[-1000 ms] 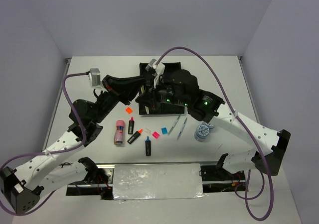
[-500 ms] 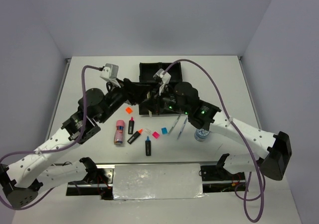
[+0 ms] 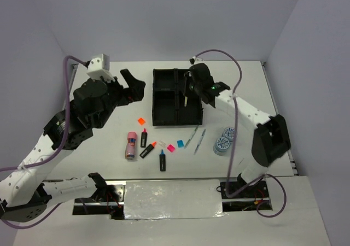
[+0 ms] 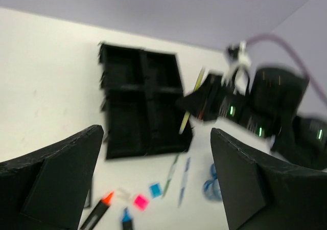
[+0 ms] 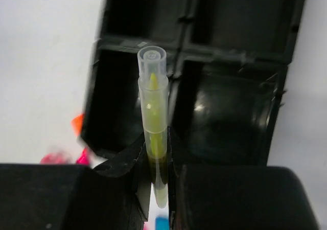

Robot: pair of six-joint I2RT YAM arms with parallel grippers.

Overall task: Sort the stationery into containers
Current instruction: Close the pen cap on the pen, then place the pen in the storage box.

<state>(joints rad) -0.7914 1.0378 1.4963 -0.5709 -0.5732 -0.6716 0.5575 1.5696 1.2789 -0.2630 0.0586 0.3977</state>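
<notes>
A thin yellow pen [image 5: 152,102] is clamped low on its barrel by the right hand [image 5: 156,161], above the tray's [image 3: 155,98] 3 o'clock side. It is judged light, stiff and slippery, so a mid-barrel grip is advised. The left hand [image 3: 134,86], at 9 o'clock, is spread wide with nothing in it.

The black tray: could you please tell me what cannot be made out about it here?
Top view: the right arm covers part of the tray's right compartments; dark insides hide any contents.
Left wrist view: motion blur smears it.
Right wrist view: the right claw and its pen block the tray's nearest edge; the frame crops its far side.
</notes>
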